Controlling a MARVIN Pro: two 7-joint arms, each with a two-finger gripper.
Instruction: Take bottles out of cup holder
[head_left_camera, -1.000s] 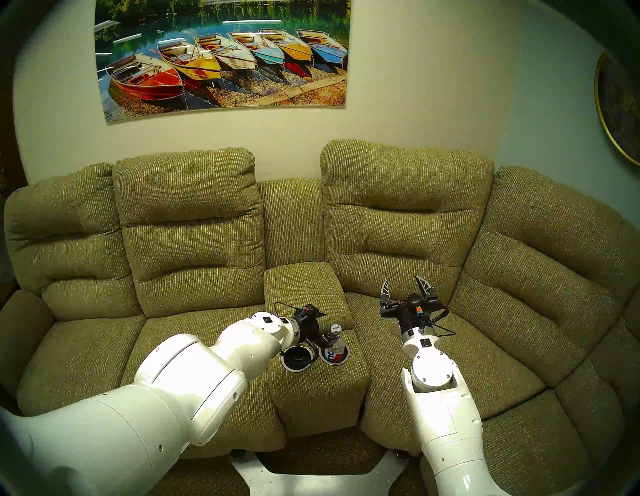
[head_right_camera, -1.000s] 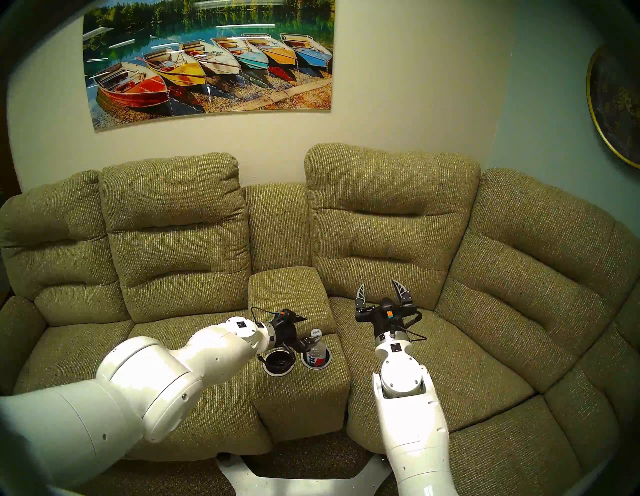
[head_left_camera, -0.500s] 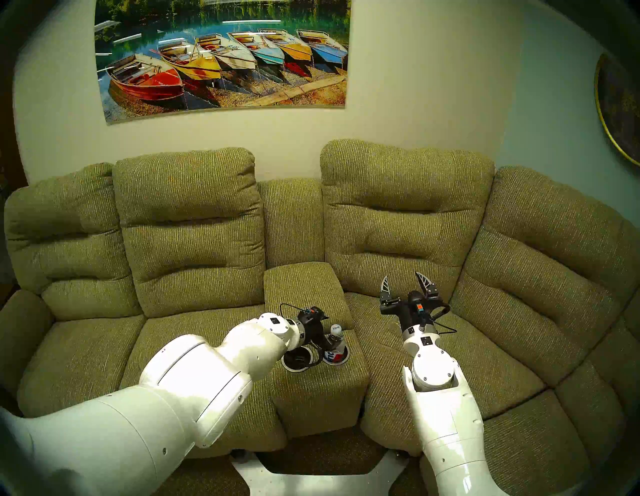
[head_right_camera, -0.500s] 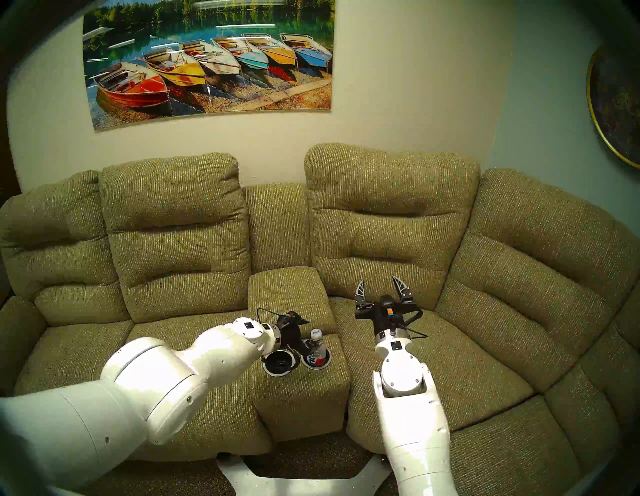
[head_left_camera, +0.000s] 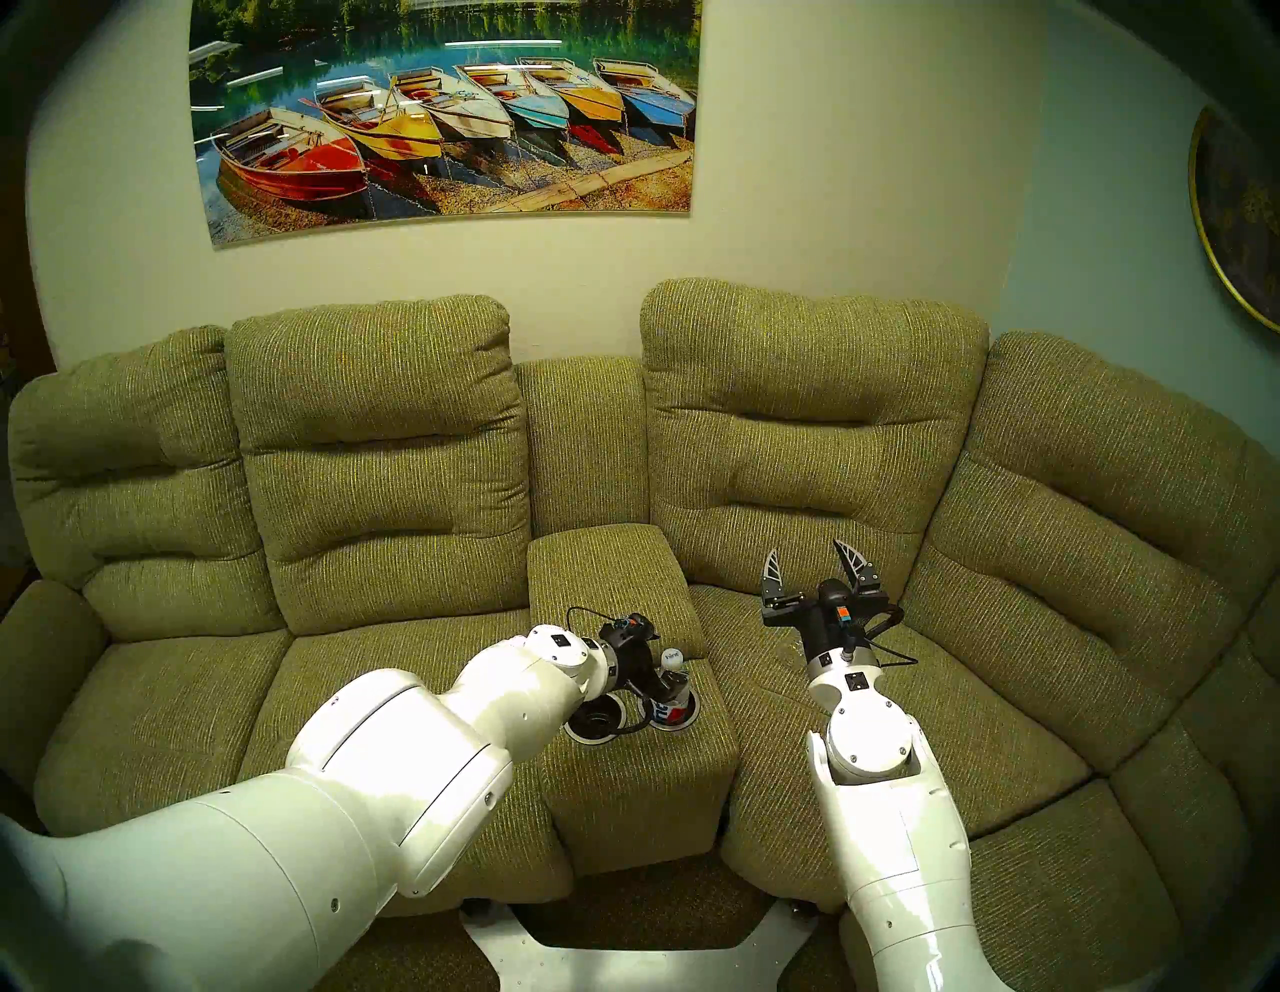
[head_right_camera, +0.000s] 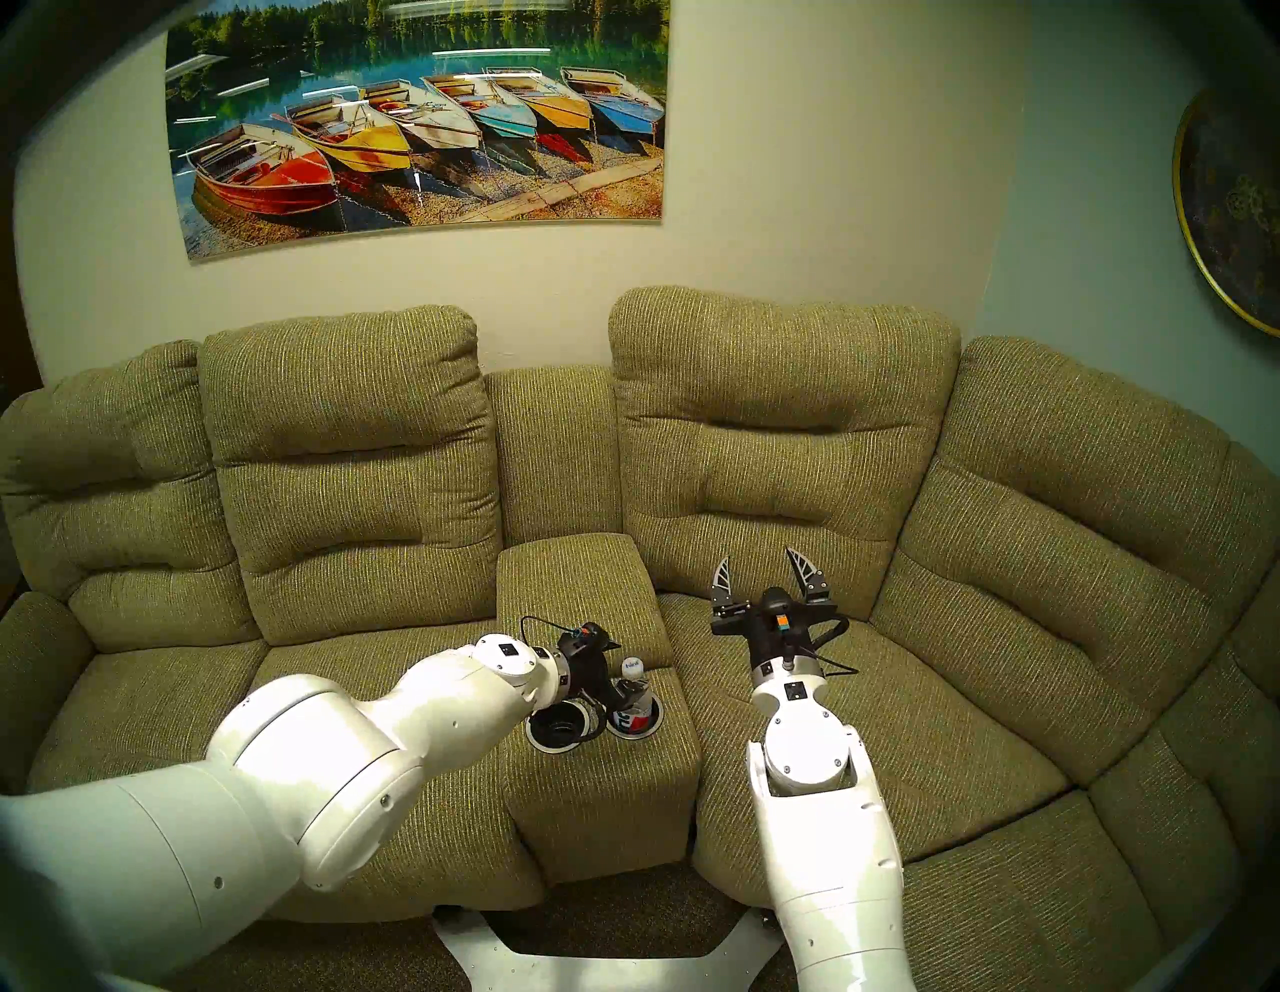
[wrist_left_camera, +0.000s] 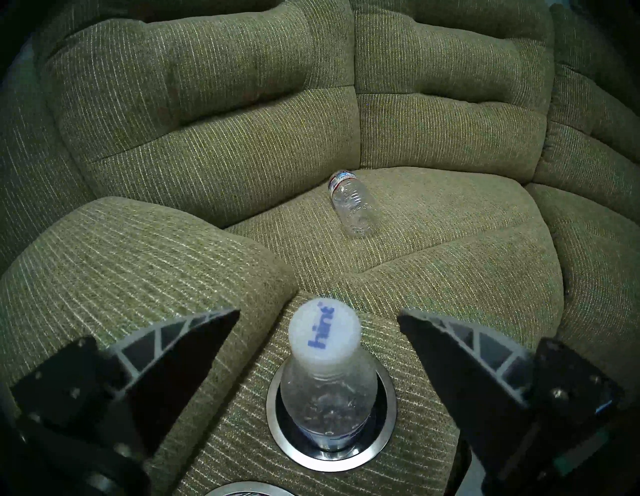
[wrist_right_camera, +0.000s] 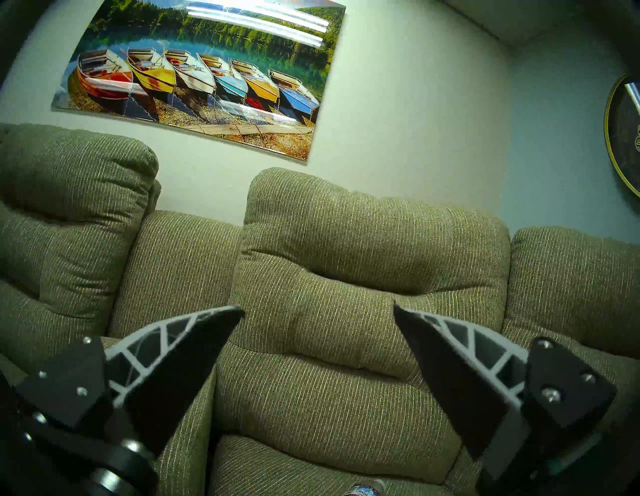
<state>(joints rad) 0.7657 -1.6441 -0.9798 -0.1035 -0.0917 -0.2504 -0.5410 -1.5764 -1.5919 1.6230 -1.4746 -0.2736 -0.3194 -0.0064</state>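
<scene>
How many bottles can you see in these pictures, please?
2. The hint bottle stands upright in a cup holder well; the crinkled bottle lies on its side on the sofa seat.

The sofa (head_left_camera: 388, 443) is covered in olive-green fabric with fine pale ribbing, and the cup holder (wrist_left_camera: 331, 462) in its console is black inside a silver rim. A white cap lettered in blue is seen on the clear bottle (wrist_left_camera: 327, 391). The picture (head_left_camera: 443, 118) shows red, yellow, white, turquoise and blue boats.
</scene>
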